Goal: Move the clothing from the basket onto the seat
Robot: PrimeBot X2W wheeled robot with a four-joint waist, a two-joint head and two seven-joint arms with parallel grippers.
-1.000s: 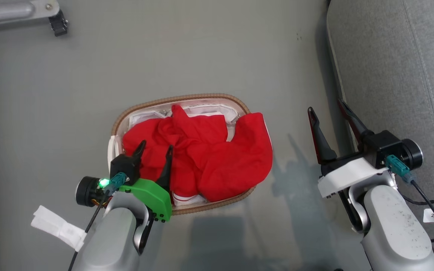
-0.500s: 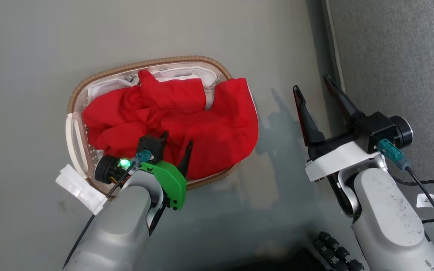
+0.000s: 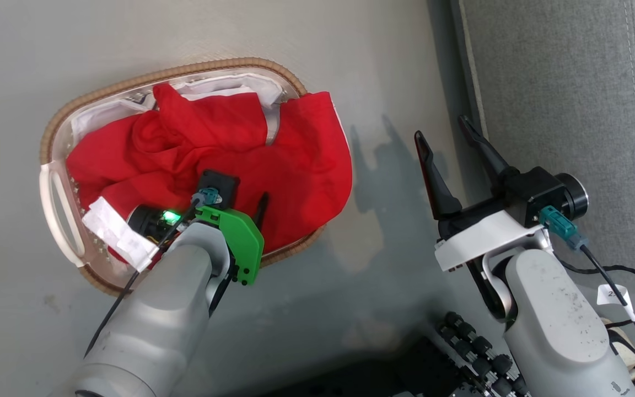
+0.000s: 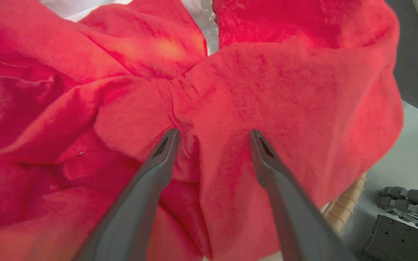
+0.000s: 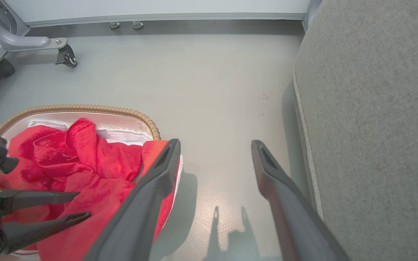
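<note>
Head view, with both wrist views. The basket (image 3: 55, 190) stands on the grey floor (image 3: 350, 44), well left of the seat (image 3: 560, 82), whose rounded edge and stitched seam run down the right of the head view. The clothing (image 3: 213, 154) lies heaped inside the basket as a crumpled red mass; one fold spills over the woven rim on the side facing the seat. The white liner (image 3: 224, 88) shows along the far wall of the basket.

The left gripper (image 4: 213, 132) reaches down into the basket from the near side, over the middle of the heap. Its two fingers stand apart, with a raised ridge of red fabric between their tips. The tips lie at the cloth's surface, but it cannot be told whether they press into it. Nothing is clamped.

The right gripper (image 3: 441, 128) hangs above bare floor between the basket and the seat, touching neither. Its fingers are spread wide and hold nothing.

A white tag (image 3: 113, 231) hangs on the left arm's cable above the basket's near handle. A castor (image 5: 65, 58) on a grey frame stands on the floor beyond the basket
</note>
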